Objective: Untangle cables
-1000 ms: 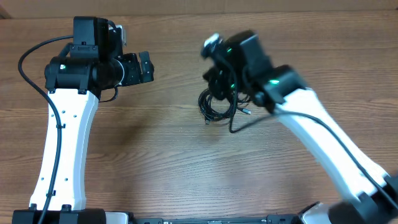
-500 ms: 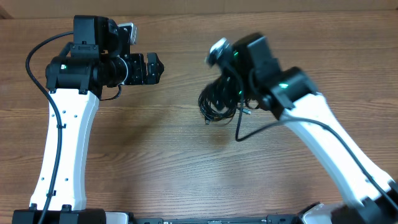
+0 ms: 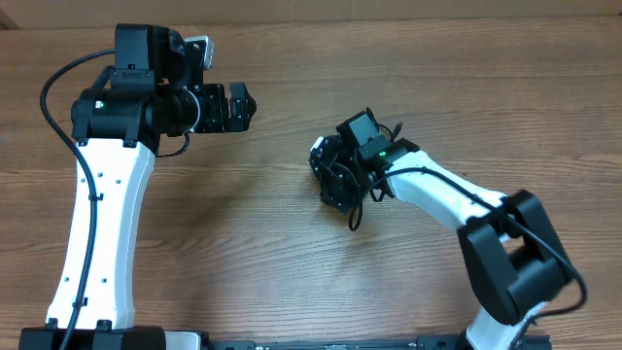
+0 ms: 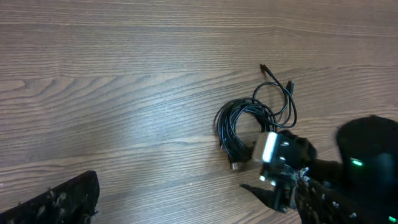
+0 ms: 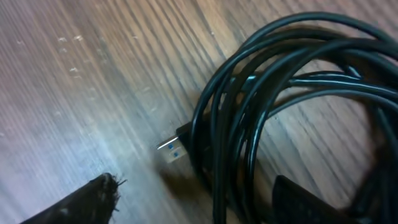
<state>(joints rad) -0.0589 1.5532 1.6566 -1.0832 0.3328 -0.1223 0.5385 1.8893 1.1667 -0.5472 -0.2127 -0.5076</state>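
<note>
Right pincer (image 5: 194, 182) first: its own wrist view shows us the jaws spread wide. One dark finger (image 5: 87, 200) sits low at the left over bare wood and the other low at the right against the bundle, with nothing clamped between them. The cables (image 5: 267, 93) fill the upper right of that view as a loop of many thin black strands lying on the table (image 5: 74, 74), and part of the loop runs down between the two fingers. Whether either finger touches a strand we cannot tell. A silver plug (image 5: 173, 149) with a blue insert pokes out of the loop's left edge; neither other view shows that blue.

From overhead we lose most of the coil, since the right arm's wrist sits over it near the middle of the table. Only its rim and loose ends pointing away from the robot's side show. The left wrist view gives what overhead hides: the whole round coil, two thin ends curling away from it to small tips, and the right arm close beside it.

Left pincer (image 3: 241, 105) hovers well apart from the cables, to their left, holding nothing. Overhead its jaws look parted; its wrist view shows both fingers, in the lower left and lower right, spread wide.
</note>
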